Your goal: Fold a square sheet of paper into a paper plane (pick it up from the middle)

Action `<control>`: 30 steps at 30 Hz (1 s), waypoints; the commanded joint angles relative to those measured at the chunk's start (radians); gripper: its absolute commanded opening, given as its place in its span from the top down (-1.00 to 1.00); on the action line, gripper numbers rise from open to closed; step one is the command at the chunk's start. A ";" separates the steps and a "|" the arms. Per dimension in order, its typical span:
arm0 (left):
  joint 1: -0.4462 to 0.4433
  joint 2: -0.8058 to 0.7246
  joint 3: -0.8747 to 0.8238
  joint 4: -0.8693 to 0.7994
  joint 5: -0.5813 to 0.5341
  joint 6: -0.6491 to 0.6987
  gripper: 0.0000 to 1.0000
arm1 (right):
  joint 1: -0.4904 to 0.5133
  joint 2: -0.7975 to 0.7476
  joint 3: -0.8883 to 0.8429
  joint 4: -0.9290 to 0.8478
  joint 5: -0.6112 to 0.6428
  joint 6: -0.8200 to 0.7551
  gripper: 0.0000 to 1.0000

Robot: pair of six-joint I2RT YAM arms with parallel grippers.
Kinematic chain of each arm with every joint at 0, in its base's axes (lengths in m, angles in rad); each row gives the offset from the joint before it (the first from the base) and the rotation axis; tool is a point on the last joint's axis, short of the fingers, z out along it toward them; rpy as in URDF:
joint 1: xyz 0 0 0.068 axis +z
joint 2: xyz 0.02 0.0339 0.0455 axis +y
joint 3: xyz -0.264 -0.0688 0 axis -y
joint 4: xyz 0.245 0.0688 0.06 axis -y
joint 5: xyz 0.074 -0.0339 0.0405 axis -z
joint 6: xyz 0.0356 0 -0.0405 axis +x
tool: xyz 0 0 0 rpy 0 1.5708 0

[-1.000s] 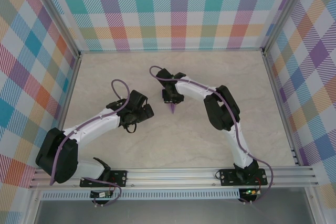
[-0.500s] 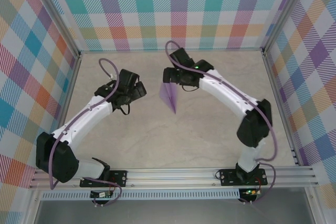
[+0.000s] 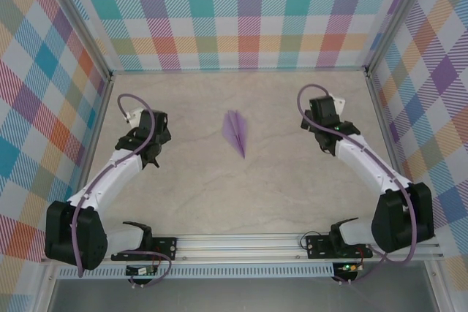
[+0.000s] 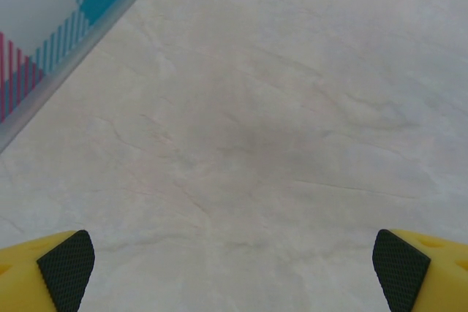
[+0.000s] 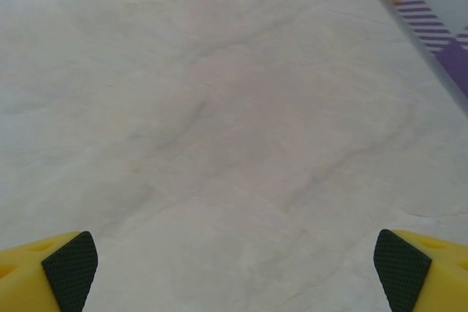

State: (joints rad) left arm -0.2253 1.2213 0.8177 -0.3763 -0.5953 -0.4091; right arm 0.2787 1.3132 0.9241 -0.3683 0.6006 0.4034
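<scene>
The paper plane (image 3: 235, 131) lay flat on the marbled beige tabletop (image 3: 292, 195), near the middle of the table and a little toward the far wall. It was a slim lavender dart with a crease down its centre. Its long axis ran from far to near, slanted slightly to the right. The sharp nose pointed toward the near edge and a bit rightward, and the broader tail end faced the far plaid wall (image 3: 248, 12). Nothing touched it, and it sat between the two arms, well apart from each.

The left arm (image 3: 110, 177) reached up the left side of the table, with its wrist near the left wall. The left gripper (image 4: 234, 272) had its jaws spread wide. In the left wrist view its yellow fingers, faced with black textured pads (image 4: 67, 268), sat at the two bottom corners with bare tabletop between them. A strip of the teal-checked wall crossed that view's upper left corner.

The right arm (image 3: 365, 158) bent up the right side, with its wrist close to the far right corner. The right gripper (image 5: 234, 272) was likewise spread wide, its black pads (image 5: 401, 268) at the two bottom corners over bare marbled surface. A purple-striped wall edge showed at the upper right of that view. Neither gripper held anything.
</scene>
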 commanded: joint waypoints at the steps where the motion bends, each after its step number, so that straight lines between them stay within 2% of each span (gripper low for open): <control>1: 0.024 -0.041 -0.124 0.262 -0.103 0.114 -1.00 | -0.044 -0.056 -0.133 0.275 0.061 -0.112 -0.99; 4: 0.032 -0.055 -0.264 0.487 -0.081 0.217 -1.00 | -0.077 -0.046 -0.231 0.388 0.072 -0.155 -0.99; 7: 0.058 -0.042 -0.346 0.635 -0.002 0.273 -1.00 | -0.092 0.004 -0.284 0.485 0.052 -0.205 -0.99; 13: 0.105 0.060 -0.449 0.963 0.229 0.391 -1.00 | -0.106 0.030 -0.417 0.800 -0.174 -0.345 -0.99; 17: 0.128 0.128 -0.439 1.045 0.329 0.415 -1.00 | -0.141 0.054 -0.463 0.923 -0.286 -0.367 -0.99; 22: 0.164 0.215 -0.441 1.157 0.439 0.397 -1.00 | -0.175 0.079 -0.499 1.043 -0.349 -0.390 -1.00; 26: 0.165 0.301 -0.442 1.231 0.468 0.407 -1.00 | -0.212 0.129 -0.526 1.138 -0.403 -0.374 -0.99; 30: 0.165 0.335 -0.421 1.213 0.462 0.404 -1.00 | -0.226 0.193 -0.522 1.183 -0.448 -0.379 -0.99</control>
State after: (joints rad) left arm -0.0711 1.5452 0.3767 0.7727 -0.1635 -0.0242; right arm 0.0612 1.4731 0.4072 0.7067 0.2218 0.0387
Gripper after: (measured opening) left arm 0.997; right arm 0.996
